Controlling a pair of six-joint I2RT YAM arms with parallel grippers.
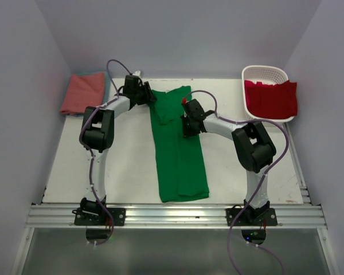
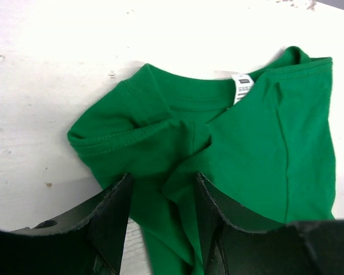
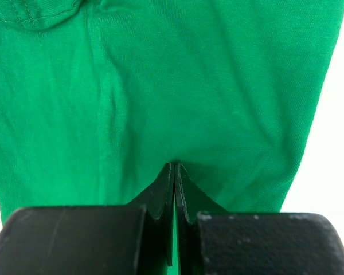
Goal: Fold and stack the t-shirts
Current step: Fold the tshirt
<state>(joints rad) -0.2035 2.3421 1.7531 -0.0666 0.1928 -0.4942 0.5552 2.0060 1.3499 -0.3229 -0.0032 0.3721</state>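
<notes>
The bright green soft-knit t-shirt (image 1: pixel 180 166) is laid as a long narrow strip down the white table (image 1: pixel 120 172). Its ribbed collar end is straddled by the left end effector (image 2: pixel 163 177), fingers moderately apart. The right end effector (image 3: pixel 175 166) is pressed shut, tips on smooth fabric. A salmon-pink folded shirt (image 1: pixel 83 91) is seen far left, and a red shirt (image 1: pixel 272 97) is draped over the white lattice plastic basket (image 1: pixel 264 71).
</notes>
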